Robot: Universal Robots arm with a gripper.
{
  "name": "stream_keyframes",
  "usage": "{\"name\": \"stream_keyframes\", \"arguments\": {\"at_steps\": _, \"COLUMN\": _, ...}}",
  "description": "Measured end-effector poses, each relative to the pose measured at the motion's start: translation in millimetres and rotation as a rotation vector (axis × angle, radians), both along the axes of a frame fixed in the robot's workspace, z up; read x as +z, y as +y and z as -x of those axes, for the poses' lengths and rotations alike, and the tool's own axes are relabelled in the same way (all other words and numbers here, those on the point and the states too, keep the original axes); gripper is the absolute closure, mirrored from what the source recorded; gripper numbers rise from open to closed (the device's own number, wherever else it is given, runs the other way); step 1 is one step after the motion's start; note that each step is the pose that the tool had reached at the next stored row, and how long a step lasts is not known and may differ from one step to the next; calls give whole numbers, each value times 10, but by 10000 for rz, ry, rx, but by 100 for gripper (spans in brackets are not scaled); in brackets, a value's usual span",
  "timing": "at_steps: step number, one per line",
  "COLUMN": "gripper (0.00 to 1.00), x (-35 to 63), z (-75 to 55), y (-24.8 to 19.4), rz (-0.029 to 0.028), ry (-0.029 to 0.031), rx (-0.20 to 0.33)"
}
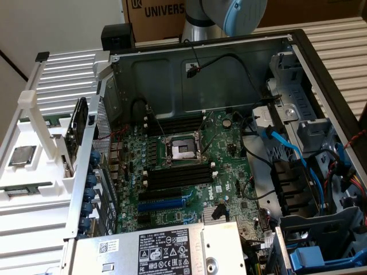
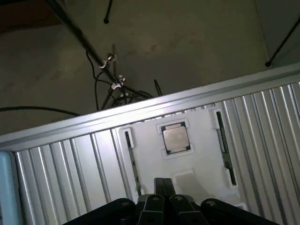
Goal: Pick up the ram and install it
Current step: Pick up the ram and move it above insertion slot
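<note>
**Reaching for the ram, jaws pressed together and empty**

We judge the step in hand to be the reach for the pick-up, since nothing is held yet. The ram point(image 1: 26, 189) lies in a narrow groove of the white holder point(image 1: 23, 175). The holder sits on the ribbed table point(image 1: 63, 69) at the exterior view's left, outside the computer case point(image 1: 298, 51). The ram is just on the near side of the square silver chip point(image 1: 22, 154). A second green stick point(image 1: 43, 121) seems to sit in the groove on the chip's far side.

To do this reach well, we would line the fingers up over the ram's groove rather than over the chip between the grooves. We would turn the wrist so the fingers face the stick's two flat sides, and aim for the middle of its length so it lifts level. The jaws need to be spread before they come down, or the tips would land on the board's top edge. We would keep clear of the chip throughout.

In the wrist view the gripper point(image 2: 164, 183) has its fingers pressed together with nothing between them. It points toward the holder, apart from it, and touches nothing.
</note>
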State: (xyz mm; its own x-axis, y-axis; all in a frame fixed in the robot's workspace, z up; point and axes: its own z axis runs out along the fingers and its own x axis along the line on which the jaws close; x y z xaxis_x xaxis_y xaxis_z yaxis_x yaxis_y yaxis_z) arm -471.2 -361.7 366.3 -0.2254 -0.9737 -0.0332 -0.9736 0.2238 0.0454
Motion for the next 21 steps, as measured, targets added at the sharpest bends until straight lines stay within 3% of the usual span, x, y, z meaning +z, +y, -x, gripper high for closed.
{"name": "stream_keyframes", "arguments": {"at_steps": 3, "gripper": 90, "x": 0, "z": 0, "y": 0, "rz": 0, "ry": 0, "rx": 724}}
{"name": "stream_keyframes", "arguments": {"at_steps": 4, "gripper": 90, "x": 0, "z": 0, "y": 0, "rz": 0, "ry": 1, "rx": 1275}}
{"name": "stream_keyframes", "arguments": {"at_steps": 6, "gripper": 90, "x": -1, "z": 0, "y": 0, "rz": 0, "ry": 0, "rx": 1831}}
{"name": "stream_keyframes", "arguments": {"at_steps": 10, "gripper": 90, "x": -4, "z": 0, "y": 0, "rz": 2, "ry": -14, "rx": 2527}}
{"name": "stream_keyframes", "arguments": {"at_steps": 12, "gripper": 90, "x": -4, "z": 1, "y": 0, "rz": 3, "ry": -19, "rx": 2621}}
{"name": "stream_keyframes", "arguments": {"at_steps": 13, "gripper": 90, "x": -14, "z": 3, "y": 0, "rz": 5, "ry": -42, "rx": 2621}}
{"name": "stream_keyframes", "arguments": {"at_steps": 15, "gripper": 90, "x": -67, "z": 30, "y": 1, "rz": 21, "ry": -168, "rx": 2621}}
{"name": "stream_keyframes", "arguments": {"at_steps": 21, "gripper": 90, "x": -216, "z": 114, "y": 0, "rz": 40, "ry": -306, "rx": 2621}}
